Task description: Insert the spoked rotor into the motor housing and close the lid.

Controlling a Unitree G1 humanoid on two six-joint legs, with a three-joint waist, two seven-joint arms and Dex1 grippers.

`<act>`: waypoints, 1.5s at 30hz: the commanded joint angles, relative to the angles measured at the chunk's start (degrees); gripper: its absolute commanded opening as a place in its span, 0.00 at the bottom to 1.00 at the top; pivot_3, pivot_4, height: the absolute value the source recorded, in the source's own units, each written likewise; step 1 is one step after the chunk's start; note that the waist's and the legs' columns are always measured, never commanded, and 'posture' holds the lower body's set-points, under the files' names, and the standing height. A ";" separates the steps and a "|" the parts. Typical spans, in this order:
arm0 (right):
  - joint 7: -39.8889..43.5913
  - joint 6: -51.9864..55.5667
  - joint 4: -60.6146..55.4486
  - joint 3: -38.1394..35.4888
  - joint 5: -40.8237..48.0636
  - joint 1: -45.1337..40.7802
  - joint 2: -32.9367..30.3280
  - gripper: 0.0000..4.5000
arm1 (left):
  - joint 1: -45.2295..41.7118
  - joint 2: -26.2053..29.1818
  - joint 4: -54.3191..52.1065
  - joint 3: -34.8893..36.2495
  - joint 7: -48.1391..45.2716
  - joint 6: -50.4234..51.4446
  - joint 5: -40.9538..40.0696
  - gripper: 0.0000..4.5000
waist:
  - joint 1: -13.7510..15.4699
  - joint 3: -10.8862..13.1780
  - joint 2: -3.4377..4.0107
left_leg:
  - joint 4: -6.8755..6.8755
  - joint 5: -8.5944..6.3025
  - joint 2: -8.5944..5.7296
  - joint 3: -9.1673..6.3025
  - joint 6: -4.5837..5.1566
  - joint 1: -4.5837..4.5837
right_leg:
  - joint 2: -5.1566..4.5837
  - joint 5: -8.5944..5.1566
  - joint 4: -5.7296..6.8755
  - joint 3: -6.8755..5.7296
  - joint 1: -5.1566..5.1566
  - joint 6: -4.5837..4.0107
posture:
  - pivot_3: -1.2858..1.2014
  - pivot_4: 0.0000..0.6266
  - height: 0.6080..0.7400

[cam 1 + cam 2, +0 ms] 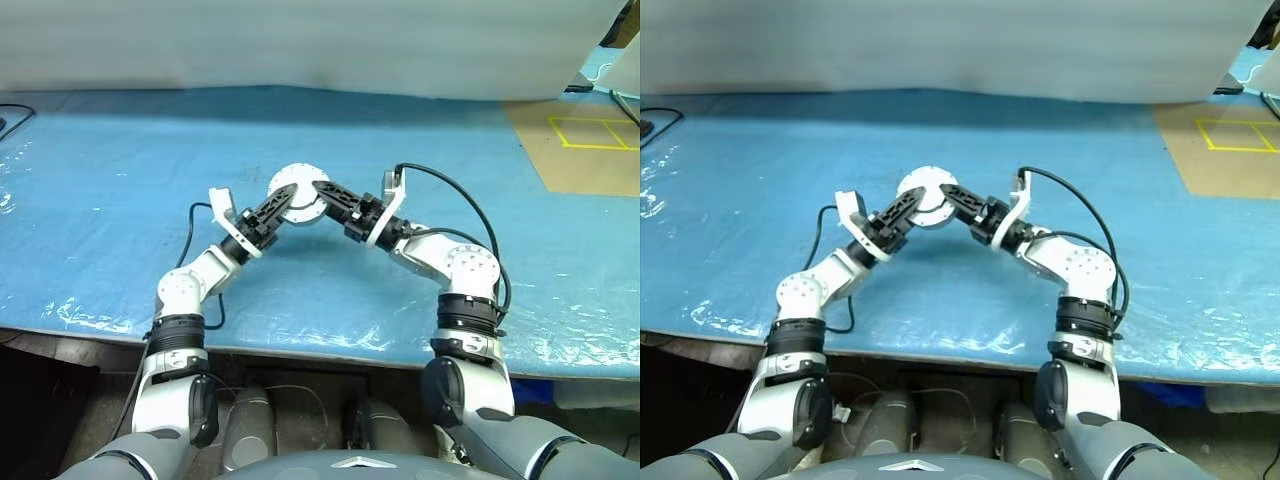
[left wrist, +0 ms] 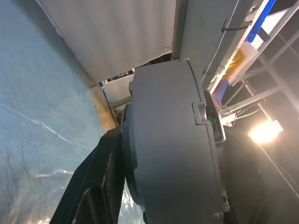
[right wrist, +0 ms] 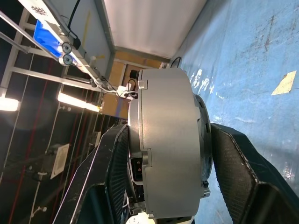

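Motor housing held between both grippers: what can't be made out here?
- Motor housing interior: wrist views show its outer wall alone, so rotor and windings stay hidden.
- Housing in head views: too small; left gripper and right gripper cover its sides.

Above the middle of the table (image 1: 120,180), the motor housing (image 1: 298,192) sits between the two grippers, the left gripper (image 1: 284,203) reaching in from the left and the right gripper (image 1: 322,192) from the right, each with a finger on either flat face of it. Behind the table hangs a sheet (image 1: 300,45). At the table's far right corner lies a board (image 1: 580,150).
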 commanded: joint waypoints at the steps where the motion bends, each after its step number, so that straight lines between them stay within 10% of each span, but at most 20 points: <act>1: -0.54 -0.99 -3.07 1.07 1.16 -0.84 0.75 0.51 | -0.40 0.04 -3.13 0.19 1.56 -0.29 -0.01 0.56 | 0.02 0.00 0.00 | 0.01 0.00 -0.01 0.00 0.00 0.00 | -0.01 0.00 0.00 0.00 0.01 0.00 | 0.52 0.24 1.00; 7: -0.07 -2.78 -3.68 2.68 -0.39 -0.62 0.39 0.51 | -0.19 0.55 -2.93 0.44 1.81 -0.29 0.17 0.56 | -0.01 0.00 0.00 | 0.01 0.00 0.00 0.00 0.00 0.00 | 0.00 0.01 0.00 0.00 0.00 0.02 | 0.52 0.24 1.00; 14: 0.23 -2.43 -2.91 2.84 0.05 -0.61 -0.22 0.99 | -2.00 1.28 0.00 2.07 1.77 -2.25 0.86 0.56 | 0.01 0.00 0.00 | 0.01 0.00 -0.01 0.00 0.00 0.00 | -0.01 0.01 0.00 0.00 0.01 0.02 | 0.52 0.24 1.00; 22: -0.07 -2.88 -2.07 2.75 -0.15 -0.81 -0.31 0.99 | -6.36 1.06 4.06 5.72 3.52 -9.03 1.91 0.56 | 0.00 0.01 -0.02 | 0.04 0.00 -0.02 -0.01 0.00 -0.03 | -0.01 0.03 -0.01 0.00 0.01 0.04 | 0.52 0.24 1.00; 32: 3.70 -5.38 -3.46 7.67 -6.97 1.22 -3.66 0.99 | -13.66 7.23 22.06 10.34 11.10 -44.30 18.85 0.56 | -0.10 0.02 -0.04 | 0.06 0.00 -0.01 -0.04 0.00 -0.02 | 0.01 0.09 -0.08 -0.02 0.01 0.03 | 0.52 0.24 1.00; 45: 6.13 -6.66 -3.23 11.09 -12.76 1.84 -4.11 0.99 | -16.34 12.39 39.80 11.52 10.71 -49.74 24.46 0.56 | 1.54 0.23 -0.38 | 0.16 0.00 0.04 -0.08 0.00 -0.11 | -0.08 0.13 0.00 -0.13 0.02 0.06 | 0.52 0.24 1.00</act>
